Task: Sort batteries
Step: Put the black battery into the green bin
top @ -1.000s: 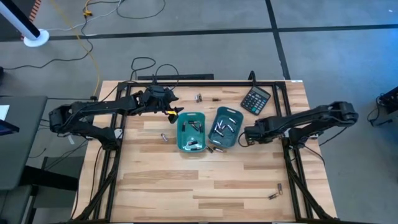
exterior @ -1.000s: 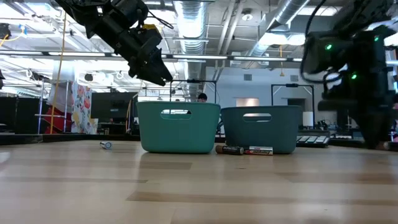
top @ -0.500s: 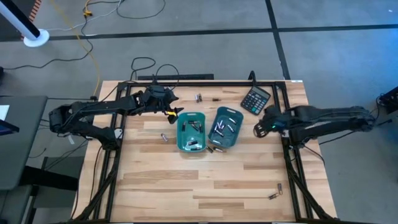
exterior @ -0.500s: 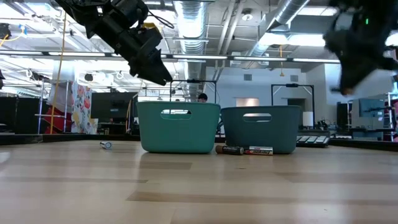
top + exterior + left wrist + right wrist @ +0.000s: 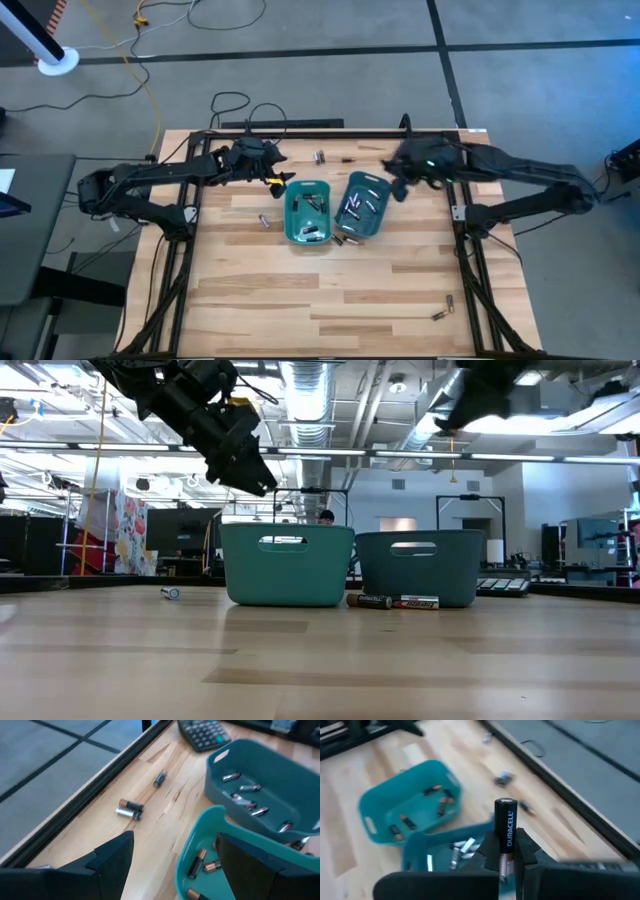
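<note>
Pale wooden bench (image 5: pixel 330 290) carrying two teal plastic trays (image 5: pixel 306 212) mid-bench. Right gripper (image 5: pixel 506 862), above the right tray's back edge, pinches a black cylindrical battery (image 5: pixel 504 827) by its lower end: small, rigid, smooth, likely slippery. Left gripper (image 5: pixel 170 855) hovers agape, empty, at the left tray's back corner.

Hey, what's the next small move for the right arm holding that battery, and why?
Probably ease the right end effector across over the left-hand tray and release among the black batteries there. It is shut on a black battery and hangs above the right-hand tray's far corner, where silvery batteries lie. Which tray this battery belongs in can't be told for certain.
</note>
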Controlling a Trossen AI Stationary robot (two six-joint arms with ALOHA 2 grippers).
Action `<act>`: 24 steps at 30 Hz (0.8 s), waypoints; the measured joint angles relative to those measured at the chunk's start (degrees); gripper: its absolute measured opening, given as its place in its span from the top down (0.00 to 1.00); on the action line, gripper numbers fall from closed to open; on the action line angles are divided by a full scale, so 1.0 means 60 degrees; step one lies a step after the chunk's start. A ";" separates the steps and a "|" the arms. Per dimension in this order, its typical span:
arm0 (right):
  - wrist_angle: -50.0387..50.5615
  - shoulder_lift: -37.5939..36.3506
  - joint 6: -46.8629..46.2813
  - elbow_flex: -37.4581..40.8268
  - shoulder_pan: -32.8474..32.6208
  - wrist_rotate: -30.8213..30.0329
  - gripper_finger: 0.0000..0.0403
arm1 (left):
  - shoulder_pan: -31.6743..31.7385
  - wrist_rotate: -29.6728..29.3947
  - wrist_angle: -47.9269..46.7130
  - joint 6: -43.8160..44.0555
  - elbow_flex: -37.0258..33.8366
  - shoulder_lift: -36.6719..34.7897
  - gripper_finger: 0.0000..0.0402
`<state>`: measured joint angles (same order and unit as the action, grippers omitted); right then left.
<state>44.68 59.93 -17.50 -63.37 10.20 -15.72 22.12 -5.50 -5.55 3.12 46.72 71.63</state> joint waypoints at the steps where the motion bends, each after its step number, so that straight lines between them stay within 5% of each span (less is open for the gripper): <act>1: -0.0071 0.0467 0.0286 -0.0351 0.0107 0.0467 0.96 | -0.0039 0.0000 0.0072 0.0003 0.0000 -0.0024 0.31; 4: -0.0009 0.1994 0.1246 -0.1492 0.0323 0.1603 0.96 | -0.0076 0.0009 -0.0005 -0.0011 0.0004 -0.0258 0.31; 16: 0.0576 0.7467 0.3649 -0.5607 0.0360 0.3440 0.96 | -0.0075 0.0004 -0.1323 -0.0187 0.0004 -0.1846 0.31; 24: 0.0841 1.0084 0.3932 -0.7016 -0.0022 0.3707 0.96 | -0.0075 0.0005 -0.2073 -0.0191 0.0004 -0.2648 0.31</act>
<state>49.73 120.44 6.09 -105.46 10.07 6.53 21.67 -5.47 -17.99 1.97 46.74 55.74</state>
